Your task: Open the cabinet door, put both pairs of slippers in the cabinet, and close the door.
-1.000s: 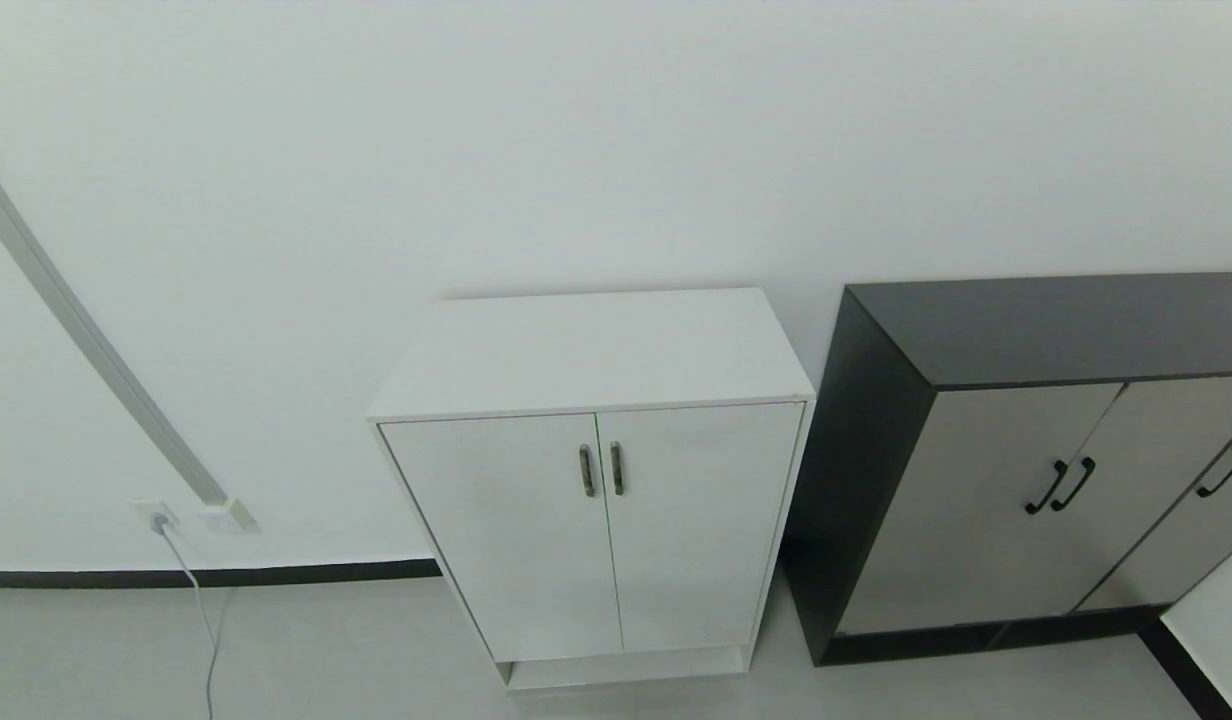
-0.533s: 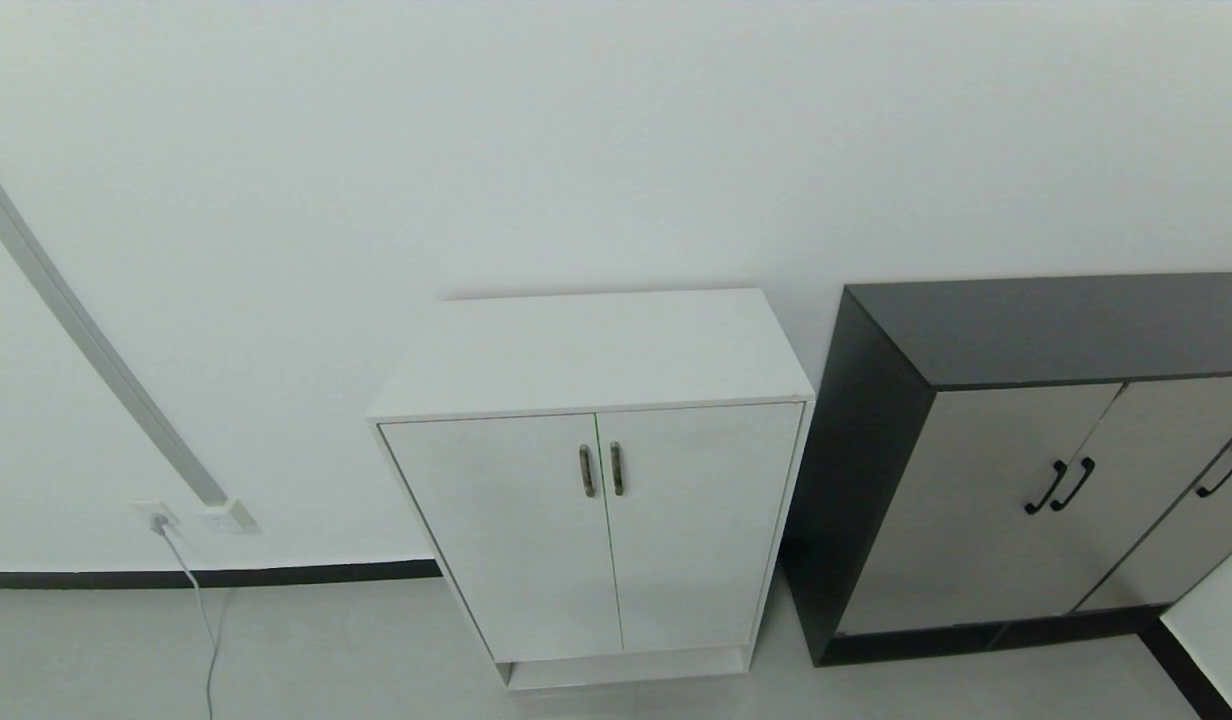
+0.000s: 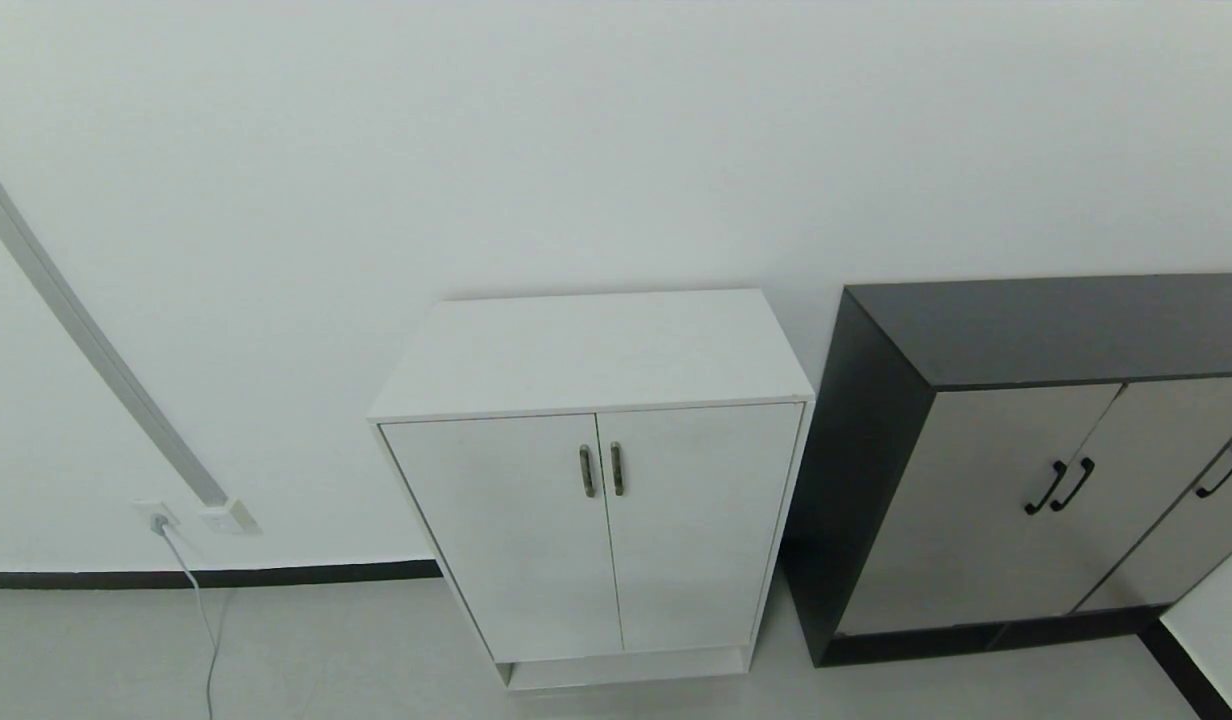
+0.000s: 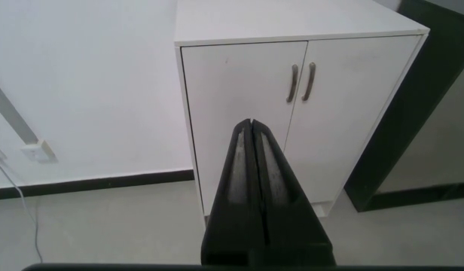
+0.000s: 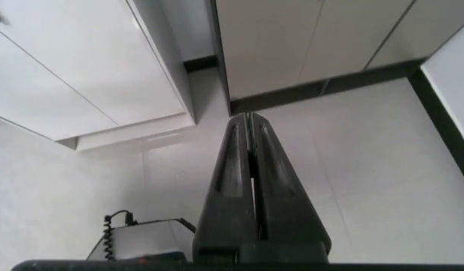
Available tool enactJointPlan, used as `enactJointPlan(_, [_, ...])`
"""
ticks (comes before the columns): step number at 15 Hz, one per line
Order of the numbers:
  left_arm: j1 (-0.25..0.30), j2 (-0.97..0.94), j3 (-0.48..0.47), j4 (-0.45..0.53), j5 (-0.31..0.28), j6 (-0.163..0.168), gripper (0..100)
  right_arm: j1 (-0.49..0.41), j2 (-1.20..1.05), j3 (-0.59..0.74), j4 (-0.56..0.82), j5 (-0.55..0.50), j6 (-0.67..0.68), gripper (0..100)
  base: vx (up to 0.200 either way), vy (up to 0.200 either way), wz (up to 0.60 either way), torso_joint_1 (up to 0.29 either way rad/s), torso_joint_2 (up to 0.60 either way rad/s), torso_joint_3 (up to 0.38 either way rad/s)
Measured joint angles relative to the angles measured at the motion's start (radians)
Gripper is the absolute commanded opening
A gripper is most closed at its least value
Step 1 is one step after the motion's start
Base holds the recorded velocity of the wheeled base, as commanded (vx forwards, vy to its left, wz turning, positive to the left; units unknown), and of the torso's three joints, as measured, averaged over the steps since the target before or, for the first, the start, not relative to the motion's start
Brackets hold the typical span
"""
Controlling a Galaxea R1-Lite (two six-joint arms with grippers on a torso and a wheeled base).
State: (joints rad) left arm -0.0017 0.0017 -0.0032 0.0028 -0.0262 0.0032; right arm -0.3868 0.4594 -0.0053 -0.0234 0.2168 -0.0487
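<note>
- head view: the white cabinet point(image 3: 586, 350) stands on the floor point(image 3: 326, 650) against the plain wall point(image 3: 576, 140), roughly in the middle of the scene.
- its left door point(image 3: 506, 540) and right door point(image 3: 691, 520) are both shut and meet in a thin straight seam down the centre.
- the left handle point(image 3: 586, 470) and right handle point(image 3: 616, 468), two upright bars, sit side by side at either edge of that seam, near the top of the doors.
- a low open recess runs under the doors at the cabinet's foot.
- just beside it, on the robot's right, stands a dark cabinet point(image 3: 876, 480) with grey doors and black handles, also shut.
- well apart on the robot's left, a socket point(image 3: 156, 517) sits low on the wall, with a cable point(image 3: 204, 630) plugged in and trailing to the floor.
- a grey conduit point(image 3: 86, 330) climbs the wall diagonally from beside the socket.
- a black skirting strip point(image 3: 206, 576) lines the foot of the wall.
- left wrist view: the left end effector point(image 4: 251, 124) is clenched on nothing, its black fingers pressed together. it hangs in front of the white cabinet, apart from it, in line with the left door.
- right wrist view: the right end effector point(image 5: 251, 117) is likewise clenched and empty. it is held above the floor and points toward the gap between the feet of the two cabinets.
</note>
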Motion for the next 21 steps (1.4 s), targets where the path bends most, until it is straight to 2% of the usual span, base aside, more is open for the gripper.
enactJointPlan(2, [0.0,0.0,0.0,0.0,0.0,0.0,0,-0.009,-0.023,0.0,0.004,-0.08,0.001,0,0.0,0.0,0.0,0.0,0.0,0.0])
enactJointPlan(5, [0.0,0.0,0.0,0.0,0.0,0.0,0,0.018,-0.054,-0.001,0.005,-0.076,0.02,0,0.0,0.0,0.0,0.0,0.0,0.0])
enactJointPlan(7, [0.0,0.0,0.0,0.0,0.001,-0.001,0,0.097,-0.098,-0.001,0.005,-0.075,0.021,0,0.0,0.0,0.0,0.0,0.0,0.0])
enactJointPlan(9, [0.0,0.0,0.0,0.0,0.001,-0.001,0,0.225,-0.166,-0.001,0.006,-0.079,0.026,0,0.0,0.0,0.0,0.0,0.0,0.0])
enactJointPlan(11, [0.0,0.0,0.0,-0.001,0.001,-0.001,0,0.294,-0.238,-0.001,0.006,-0.087,0.037,0,0.0,0.0,0.0,0.0,0.0,0.0])
enactJointPlan(13, [0.0,0.0,0.0,0.0,0.002,-0.001,0,0.312,-0.3,-0.001,0.006,-0.112,0.041,0,0.0,0.0,0.0,0.0,0.0,0.0])
enactJointPlan(15, [0.0,0.0,0.0,0.0,0.002,-0.001,0,0.315,-0.34,0.002,0.023,-0.228,0.046,0,0.0,0.0,0.0,0.0,0.0,0.0])
enactJointPlan(17, [0.0,0.0,0.0,0.0,0.001,0.0,0,0.316,-0.359,0.004,0.026,-0.208,0.047,0,0.0,0.0,0.0,0.0,0.0,0.0])
enactJointPlan(21, [0.0,0.0,0.0,0.0,0.0,0.0,0,0.392,-0.411,0.004,0.028,-0.176,0.043,0,0.0,0.0,0.0,0.0,0.0,0.0])
